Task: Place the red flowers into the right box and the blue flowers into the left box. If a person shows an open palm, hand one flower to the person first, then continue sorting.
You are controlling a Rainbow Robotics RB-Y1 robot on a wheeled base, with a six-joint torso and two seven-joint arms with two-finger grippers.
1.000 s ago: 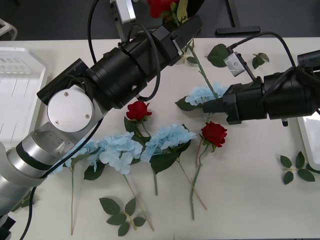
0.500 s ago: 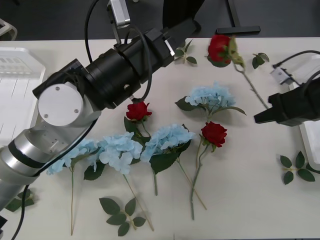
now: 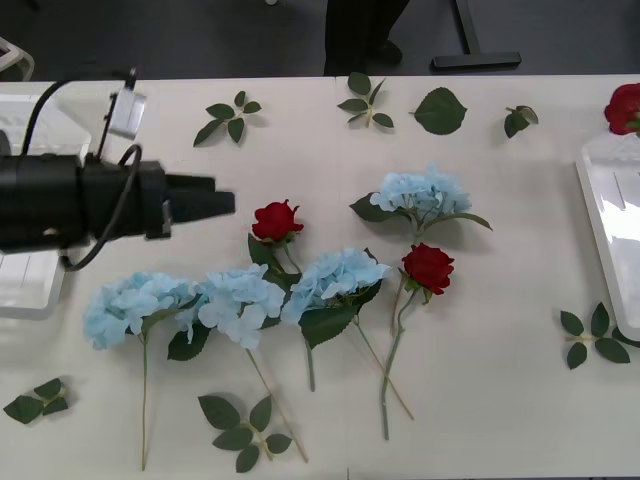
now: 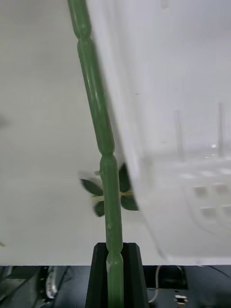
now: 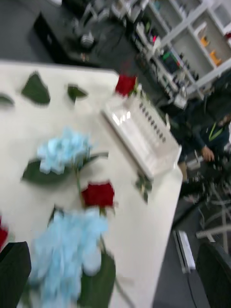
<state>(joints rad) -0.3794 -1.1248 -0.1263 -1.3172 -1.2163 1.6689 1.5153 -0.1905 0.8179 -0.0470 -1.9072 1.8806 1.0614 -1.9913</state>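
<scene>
Right gripper (image 4: 114, 269) pinches a red rose (image 3: 624, 107) by the stem above the translucent tray (image 3: 604, 215) — lower it flat inside before releasing; left gripper (image 3: 222, 204) hovers, jaws apart.

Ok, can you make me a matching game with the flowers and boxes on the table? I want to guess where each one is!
Things:
1. left gripper
2. held red rose
3. right box
4. left box

Places:
A. table's right edge
B. table's left edge, under the arm
C. over the table, beside the leftmost rose
D. bloom by the right box's far end

Pairs: 1-C, 2-D, 3-A, 4-B
</scene>
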